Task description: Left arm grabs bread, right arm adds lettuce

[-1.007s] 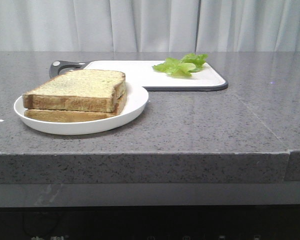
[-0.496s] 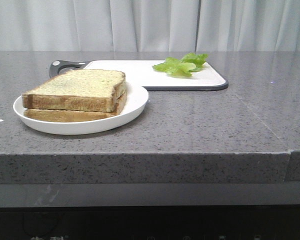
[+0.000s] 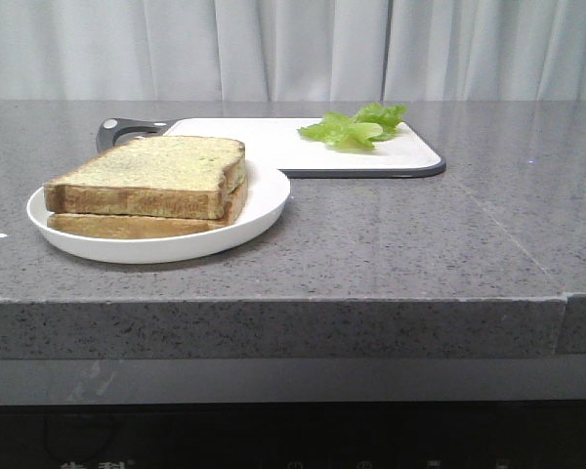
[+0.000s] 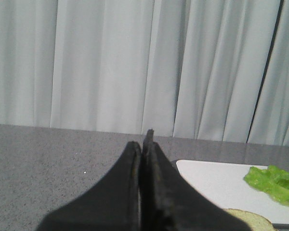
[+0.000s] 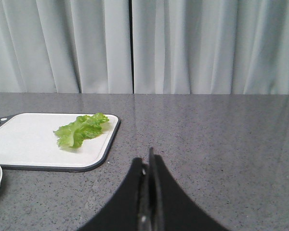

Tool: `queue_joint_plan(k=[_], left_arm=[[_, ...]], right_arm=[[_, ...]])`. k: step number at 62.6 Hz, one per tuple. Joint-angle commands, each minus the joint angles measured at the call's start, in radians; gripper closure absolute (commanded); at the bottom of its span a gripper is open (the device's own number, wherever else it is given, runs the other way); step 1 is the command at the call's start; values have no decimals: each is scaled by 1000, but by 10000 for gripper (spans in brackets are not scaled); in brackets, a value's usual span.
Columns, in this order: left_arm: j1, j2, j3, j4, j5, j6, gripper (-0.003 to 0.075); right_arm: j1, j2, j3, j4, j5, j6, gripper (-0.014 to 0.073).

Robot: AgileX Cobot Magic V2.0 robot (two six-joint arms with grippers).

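Left gripper [image 4: 143, 139]: fingers pressed together, empty, short of the plate.
Right gripper [image 5: 148, 159]: fingers pressed together, empty, above bare counter.
Bread [image 3: 151, 176]: two stacked slices on white plate [image 3: 264, 195], near counter's front-left edge; probably light, stiff crust, crushable middle; best pinched across top slice's crust edges.
Lettuce [image 3: 355, 127]: far-right corner of white cutting board [image 3: 273, 142]; likely limp, tearable; gentle pinch mid-bunch.

Front camera low at worktop [image 3: 391, 244] edge, facing curtain, wrist cameras low behind each tool, facing likewise, all sharing cutting board [image 3: 273, 142], lettuce [image 3: 356, 127].
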Motion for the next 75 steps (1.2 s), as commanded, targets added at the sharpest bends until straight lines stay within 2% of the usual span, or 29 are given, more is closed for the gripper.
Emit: queue_joint_plan(k=[1,12,44,49,56,62,66,75], left_arm=[[3,94,-105,1,28,-9,741],[3,230,-182,1,138,-9,741],[3,434,-180,-21,247,-9,730],[3,466,-182,-21,266,-7,652],[-5,514,-204,-30,305,14,425],[-26,560,-243,-70,352,19,260],[-52,587,-271,-101,379,36,242],[-130,687,-341,-212,438,125,249]], right_arm=[[-6,97,-104,-1,-17,-1,711],[-6,246,-211,0,93,0,711],[-6,463,-210,0,171,0,701],[-6,474,-210,0,182,0,626],[-6,484,-210,0,185,0,423],[-6,484,-210,0,185,0,252],[-6,484,-210,0,184,0,201],[-6,484,-210,0,185,0,197]])
